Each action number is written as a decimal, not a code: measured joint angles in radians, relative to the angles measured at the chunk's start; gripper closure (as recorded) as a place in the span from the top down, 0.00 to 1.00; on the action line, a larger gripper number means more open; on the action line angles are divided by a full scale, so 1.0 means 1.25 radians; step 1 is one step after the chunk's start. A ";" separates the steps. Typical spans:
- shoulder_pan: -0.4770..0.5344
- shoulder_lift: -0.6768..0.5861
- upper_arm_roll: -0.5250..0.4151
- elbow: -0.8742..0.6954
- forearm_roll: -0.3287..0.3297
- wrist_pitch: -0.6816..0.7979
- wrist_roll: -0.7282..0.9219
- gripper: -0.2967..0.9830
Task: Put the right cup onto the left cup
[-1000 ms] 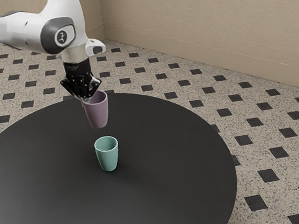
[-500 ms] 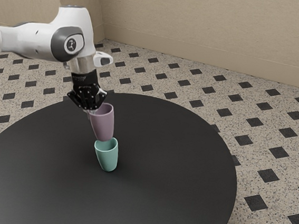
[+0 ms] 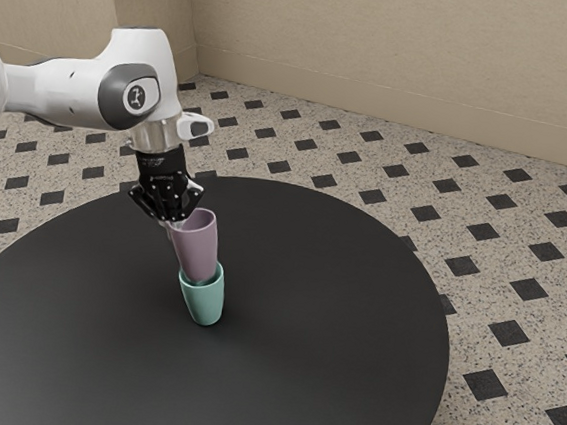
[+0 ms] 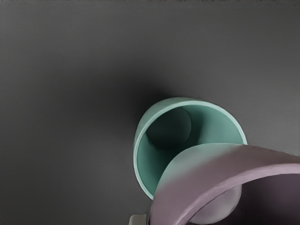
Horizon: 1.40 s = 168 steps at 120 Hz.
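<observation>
In the exterior view my gripper (image 3: 170, 222) is shut on the purple cup (image 3: 198, 248), gripping its wall near the rim on the side toward the exterior view's left. This cup hangs slightly tilted, its lower end just within the mouth of the teal cup (image 3: 204, 303), which stands upright on the table. In the wrist view the purple cup (image 4: 199, 176) covers part of the teal cup's opening, while some of the teal cup (image 4: 150, 157) and its inner floor remain visible. A small pale piece of the gripper (image 4: 138, 220) shows beside the purple wall.
The round black table (image 3: 333, 328) surrounds the cups, its curved edge toward the exterior view's right. Beyond it lie a tiled floor (image 3: 445, 203) and a beige wall (image 3: 400, 43).
My gripper has carried the purple cup down and toward the exterior view's right, from above and beside the teal cup into its mouth. The teal cup has stayed in place.
</observation>
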 joint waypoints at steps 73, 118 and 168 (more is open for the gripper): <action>0.004 0.038 0.009 -0.001 0.002 0.043 0.013 0.15; 0.005 -0.019 0.008 -0.008 0.008 0.052 0.018 0.63; -0.009 -0.077 0.003 0.044 0.074 0.043 0.027 0.75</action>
